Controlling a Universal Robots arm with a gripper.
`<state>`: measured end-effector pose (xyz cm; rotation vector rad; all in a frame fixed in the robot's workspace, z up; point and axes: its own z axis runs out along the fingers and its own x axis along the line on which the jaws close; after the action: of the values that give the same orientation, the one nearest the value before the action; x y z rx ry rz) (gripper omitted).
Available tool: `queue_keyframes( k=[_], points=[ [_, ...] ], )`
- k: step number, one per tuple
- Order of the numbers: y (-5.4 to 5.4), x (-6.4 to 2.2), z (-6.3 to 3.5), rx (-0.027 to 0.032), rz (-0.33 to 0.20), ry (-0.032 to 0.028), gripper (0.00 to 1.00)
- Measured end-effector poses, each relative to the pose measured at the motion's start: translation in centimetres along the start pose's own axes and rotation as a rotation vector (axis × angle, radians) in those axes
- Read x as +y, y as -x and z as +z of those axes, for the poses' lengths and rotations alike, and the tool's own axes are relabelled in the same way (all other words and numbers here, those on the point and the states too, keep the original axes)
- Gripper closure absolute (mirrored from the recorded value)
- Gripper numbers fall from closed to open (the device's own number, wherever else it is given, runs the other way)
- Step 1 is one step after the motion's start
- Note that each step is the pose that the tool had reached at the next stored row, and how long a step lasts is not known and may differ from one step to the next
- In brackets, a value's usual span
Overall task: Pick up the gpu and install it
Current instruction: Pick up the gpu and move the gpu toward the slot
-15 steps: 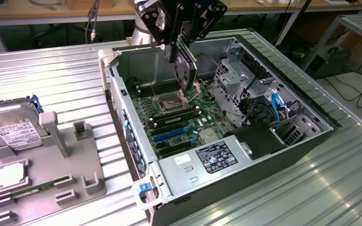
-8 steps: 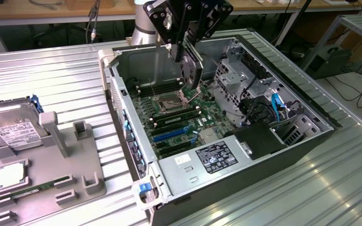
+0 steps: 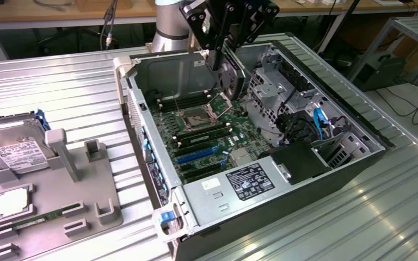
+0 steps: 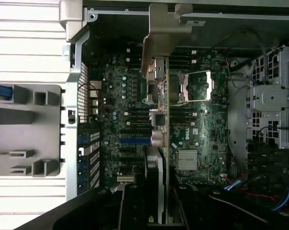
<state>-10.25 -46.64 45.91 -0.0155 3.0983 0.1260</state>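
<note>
Robotics laboratory or workshop. An open computer case [image 3: 167, 76] lies on a ribbed metal table [image 3: 56, 87]. Behind the case stand wooden workbenches [image 3: 42, 11] with hanging cables [image 3: 109, 27]; beside it, a grey parts fixture [image 3: 56, 212].

You had a ribbed sheet-metal table [image 3: 63, 81] under everything, its bright corrugated panels running out to both sides of the exterior view and catching glare on that view's right. Directly on it, near the middle, an open computer case [image 3: 169, 76] lay on its side with the open face turned up. Just beside the case, on the exterior view's left, a flat grey fixture tray [image 3: 56, 209] with raised blocks and slots sat on the same ribbed metal; whether tray and case touched, you could not have told.
</note>
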Motion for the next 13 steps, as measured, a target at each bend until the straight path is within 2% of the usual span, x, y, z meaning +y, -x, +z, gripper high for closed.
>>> queue_keyframes(
  k=[13],
  points=[
    [1.9,-0.02,0.1,0.0001,0.0,0.0,0.72]
  ],
)
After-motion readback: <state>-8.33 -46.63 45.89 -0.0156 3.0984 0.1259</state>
